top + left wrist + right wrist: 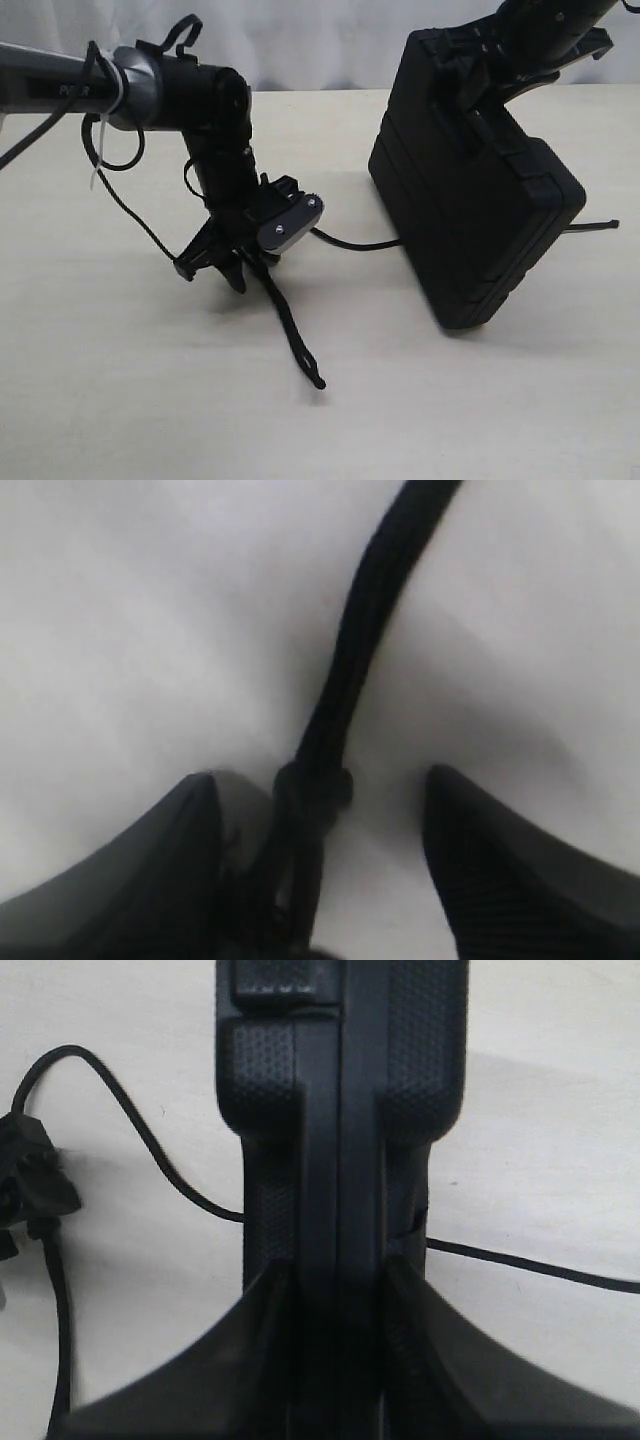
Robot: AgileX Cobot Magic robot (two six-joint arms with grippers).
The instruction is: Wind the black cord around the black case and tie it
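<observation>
Wrap stage, apparently: right end effector clamps the black case, tilted on edge at exterior frame right; left end effector straddles the black cord left of centre, jaws wide, ungripped; next move probably needs closing, then leading it round.

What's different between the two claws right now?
The left gripper stands open, with the cord running unclamped between its jaws; the right gripper is shut on the case. The left gripper hangs low over the table; the right gripper sits higher, holding the case up on its edge. Both are black and point downward.
</observation>
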